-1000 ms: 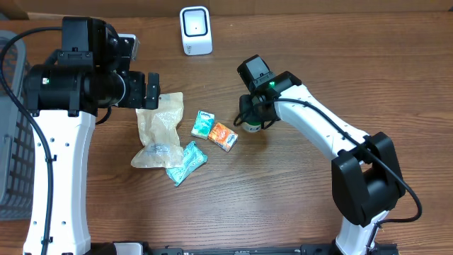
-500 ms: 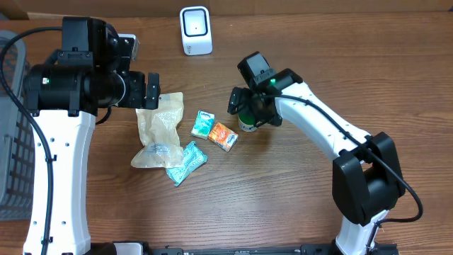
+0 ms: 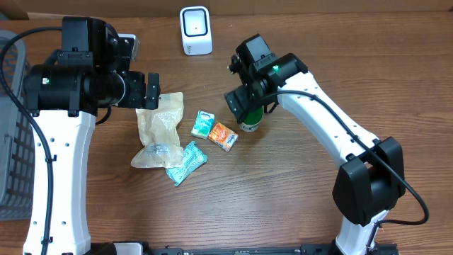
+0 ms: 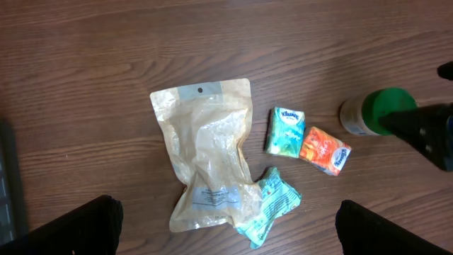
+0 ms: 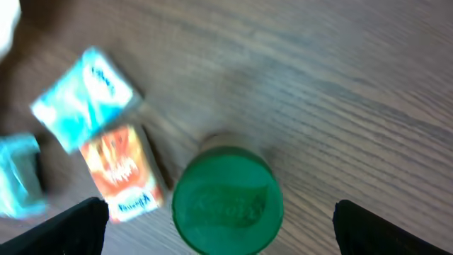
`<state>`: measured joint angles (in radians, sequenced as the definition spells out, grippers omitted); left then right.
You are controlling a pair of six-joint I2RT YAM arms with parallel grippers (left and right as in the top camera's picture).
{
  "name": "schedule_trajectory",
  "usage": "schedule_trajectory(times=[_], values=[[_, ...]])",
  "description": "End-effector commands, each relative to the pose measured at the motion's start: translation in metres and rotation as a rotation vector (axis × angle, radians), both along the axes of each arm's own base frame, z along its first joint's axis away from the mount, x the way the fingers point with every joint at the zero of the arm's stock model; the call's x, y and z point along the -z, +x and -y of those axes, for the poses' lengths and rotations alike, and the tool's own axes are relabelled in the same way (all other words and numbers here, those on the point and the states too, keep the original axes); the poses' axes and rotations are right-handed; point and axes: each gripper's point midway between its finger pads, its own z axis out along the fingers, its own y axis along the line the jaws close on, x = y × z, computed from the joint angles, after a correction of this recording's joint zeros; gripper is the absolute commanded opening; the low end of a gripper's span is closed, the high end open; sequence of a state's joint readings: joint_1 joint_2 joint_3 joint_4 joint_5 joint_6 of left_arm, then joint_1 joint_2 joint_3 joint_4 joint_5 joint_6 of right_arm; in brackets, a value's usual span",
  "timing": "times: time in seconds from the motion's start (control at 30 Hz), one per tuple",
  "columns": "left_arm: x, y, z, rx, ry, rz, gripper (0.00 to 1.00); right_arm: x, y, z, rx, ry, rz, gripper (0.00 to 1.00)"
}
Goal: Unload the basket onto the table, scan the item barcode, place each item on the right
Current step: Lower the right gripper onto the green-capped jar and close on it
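Note:
A bottle with a green cap (image 3: 250, 125) stands upright on the wooden table, just right of an orange packet (image 3: 223, 136). My right gripper (image 3: 244, 101) hovers over the bottle, open, touching nothing. In the right wrist view the green cap (image 5: 228, 202) lies between the wide-apart fingertips (image 5: 78, 227). The white scanner (image 3: 195, 30) stands at the far edge. My left gripper (image 3: 151, 90) is open above the top of a tan pouch (image 3: 158, 129); in the left wrist view that pouch (image 4: 209, 163) lies ahead of the empty left gripper (image 4: 230, 230).
A teal packet (image 3: 203, 124) lies beside the orange one, and a teal wrapper (image 3: 187, 162) overlaps the pouch's lower corner. A grey basket (image 3: 14, 127) stands at the left edge. The left wrist view also shows the bottle (image 4: 368, 113) at the right.
My right gripper opened, let go of the bottle and lifted away toward the far side. The bottle now stands alone on the table. The left arm has not moved.

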<state>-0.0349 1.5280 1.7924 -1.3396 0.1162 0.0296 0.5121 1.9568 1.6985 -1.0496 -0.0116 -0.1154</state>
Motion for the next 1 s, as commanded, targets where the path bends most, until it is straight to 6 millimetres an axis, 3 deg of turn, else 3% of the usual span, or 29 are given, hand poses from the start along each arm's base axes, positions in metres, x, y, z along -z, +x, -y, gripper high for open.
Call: schedule_trajectory(times=[0.0, 0.3, 0.53, 0.57, 0.83, 0.97], values=[[-0.005, 0.002, 0.001, 0.016, 0.001, 0.018, 1.00, 0.015, -0.014, 0.002, -0.179, -0.048, -0.021, 1.00], [-0.005, 0.002, 0.001, 0.016, 0.001, 0.017, 1.00, 0.049, -0.015, 0.000, -0.263, -0.077, -0.067, 0.98], [-0.005, 0.002, 0.001, 0.015, 0.001, 0.018, 0.99, 0.064, -0.010, 0.009, -0.236, -0.112, -0.082, 0.84], [-0.005, 0.002, 0.001, 0.016, 0.001, 0.018, 1.00, 0.064, -0.008, 0.012, -0.225, -0.111, -0.083, 0.78], [-0.005, 0.002, 0.001, 0.015, 0.001, 0.017, 0.99, 0.061, 0.003, 0.024, 0.020, -0.064, -0.099, 0.58], [-0.005, 0.002, 0.001, 0.016, 0.001, 0.018, 1.00, 0.059, 0.003, 0.024, 0.165, -0.033, -0.122, 0.58]])
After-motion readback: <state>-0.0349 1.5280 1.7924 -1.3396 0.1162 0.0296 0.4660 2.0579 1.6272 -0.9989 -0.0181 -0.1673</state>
